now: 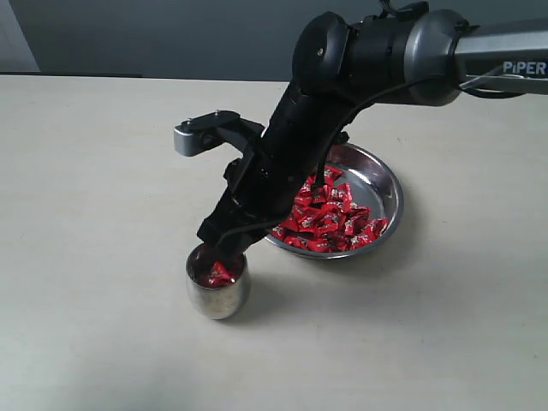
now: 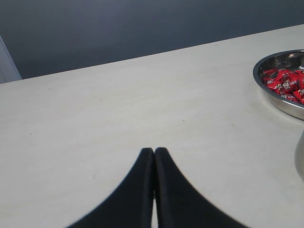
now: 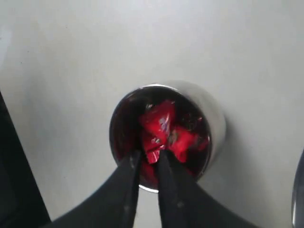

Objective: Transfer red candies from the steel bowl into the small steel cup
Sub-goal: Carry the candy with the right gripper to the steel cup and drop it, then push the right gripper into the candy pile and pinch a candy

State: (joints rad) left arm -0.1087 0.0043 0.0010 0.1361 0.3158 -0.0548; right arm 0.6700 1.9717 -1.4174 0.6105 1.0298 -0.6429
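Red candies (image 3: 161,121), we see, lie in the small steel cup (image 3: 216,118) directly below the right gripper (image 3: 148,156), its jaws slightly apart; the left gripper (image 2: 154,153) is closed.

We see a pale cream worktop (image 1: 94,180), matt and smooth, filling most of the exterior view and running back to a straight far edge. Behind it stands a plain dark blue-grey wall (image 1: 171,34). At the wall's left end we find a lighter, whitish panel (image 1: 13,38). The light is soft and even, with dim shadows on the worktop, which bears a few faint specks.
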